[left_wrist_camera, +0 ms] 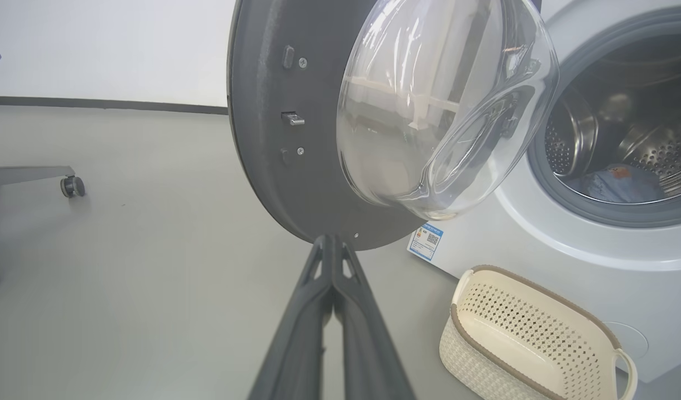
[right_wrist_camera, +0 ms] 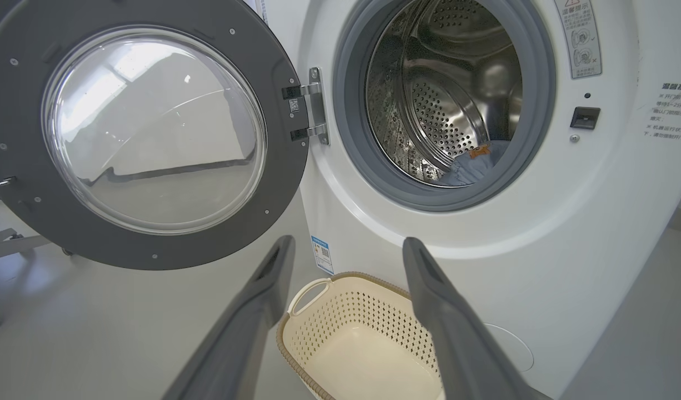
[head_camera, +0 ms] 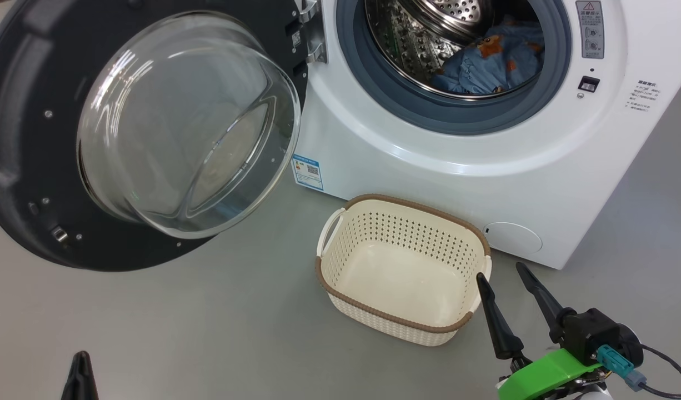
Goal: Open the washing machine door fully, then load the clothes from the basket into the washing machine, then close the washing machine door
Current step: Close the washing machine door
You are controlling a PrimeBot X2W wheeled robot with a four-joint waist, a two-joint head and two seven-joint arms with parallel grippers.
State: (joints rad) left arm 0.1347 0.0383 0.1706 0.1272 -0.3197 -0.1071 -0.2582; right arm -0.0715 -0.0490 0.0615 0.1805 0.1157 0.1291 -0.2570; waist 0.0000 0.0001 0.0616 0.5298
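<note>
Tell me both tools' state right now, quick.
Left tool: closed, holding nothing.
Right tool: open, empty.

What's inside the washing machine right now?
Inside the washing machine, light blue clothes with orange figures lie at the bottom of the shiny steel drum. Anything under the bundle is covered by it.

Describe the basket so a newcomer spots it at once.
Find the big white washing machine with its round door swung open. On the grey floor before its front sits the basket. It alone is small, cream, perforated plastic with a brown woven-look rim and white handles.
</note>
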